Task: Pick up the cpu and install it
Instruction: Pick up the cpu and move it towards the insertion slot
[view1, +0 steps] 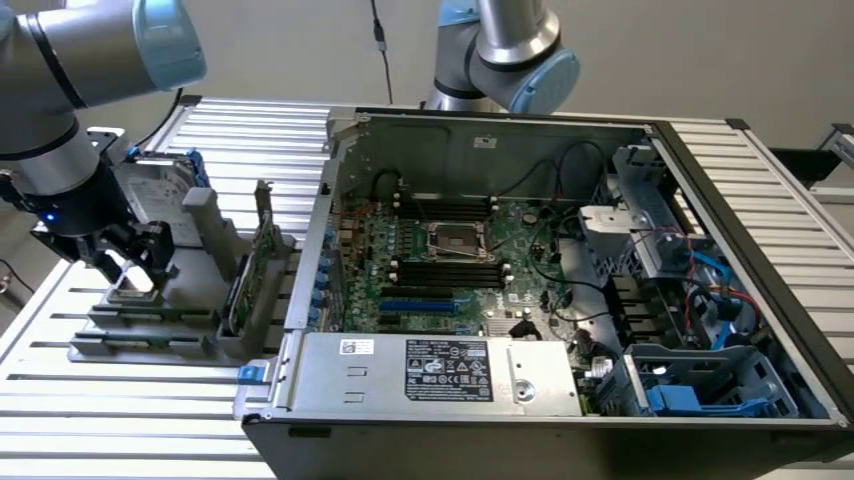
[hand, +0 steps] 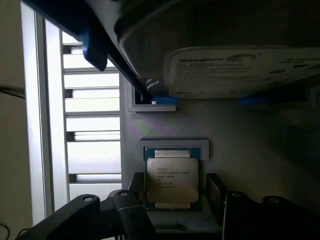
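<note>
On the exterior view's left, beside the open computer case (view1: 507, 150), the gripper (view1: 131, 265) hangs low over a gray holder (hand: 250, 140). Its jaws are spread wide on either side of the cpu (hand: 171, 180) (silver top up), which lies in the holder's recess.

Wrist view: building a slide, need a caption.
Open gripper over the cpu in its grey holder, hard drive nearby.

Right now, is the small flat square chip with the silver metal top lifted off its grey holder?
No, the silver-topped square cpu lies flat in a recess of the grey holder.
</note>
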